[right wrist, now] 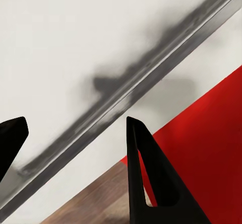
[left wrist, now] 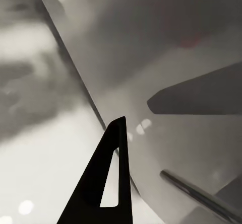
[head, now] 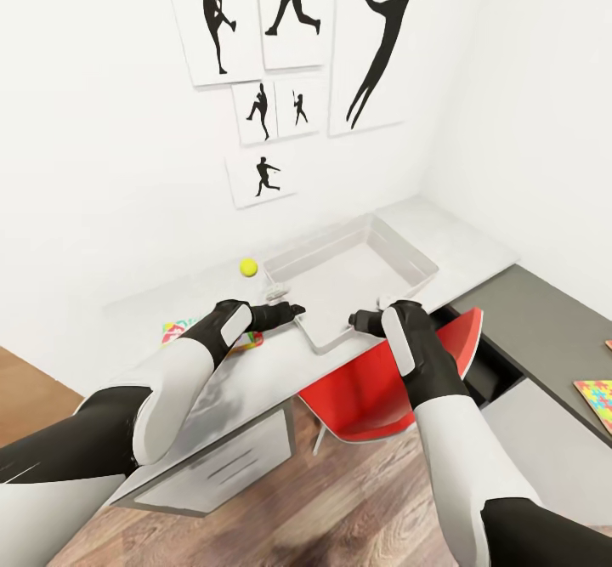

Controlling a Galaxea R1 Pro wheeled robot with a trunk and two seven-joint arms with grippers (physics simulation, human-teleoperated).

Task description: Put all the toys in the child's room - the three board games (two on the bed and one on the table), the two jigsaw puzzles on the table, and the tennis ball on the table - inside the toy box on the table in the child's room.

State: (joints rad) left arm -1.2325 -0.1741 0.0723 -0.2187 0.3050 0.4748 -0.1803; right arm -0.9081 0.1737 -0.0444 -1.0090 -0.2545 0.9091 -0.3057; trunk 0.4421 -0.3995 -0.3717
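Both grippers flank toy box [head: 408,254] near edge on counter [head: 476,248]. Right gripper [right wrist: 75,133] fingers apart; left gripper [head: 293,310] can't tell. Tennis ball [head: 248,267] just left of box. Grip opp. sides evenly, keep level.

Your toy box [head: 399,248] is a light grey shallow bin with flared sides, sitting upright and empty on the table [head: 459,240], its long axis running from 8 toward 2 o'clock. Its near corner reaches the table's front edge. The tennis ball [head: 248,267], small and yellow-green, rests on the table at the box's 9 o'clock, just beside its far-left corner. One jigsaw puzzle [head: 177,330], pink, green and yellow, lies flat at the box's 8 o'clock, partly hidden. The other puzzle [head: 597,399] lies flat on the table's dark section at the box's 4 o'clock, well apart, cut by the frame edge.
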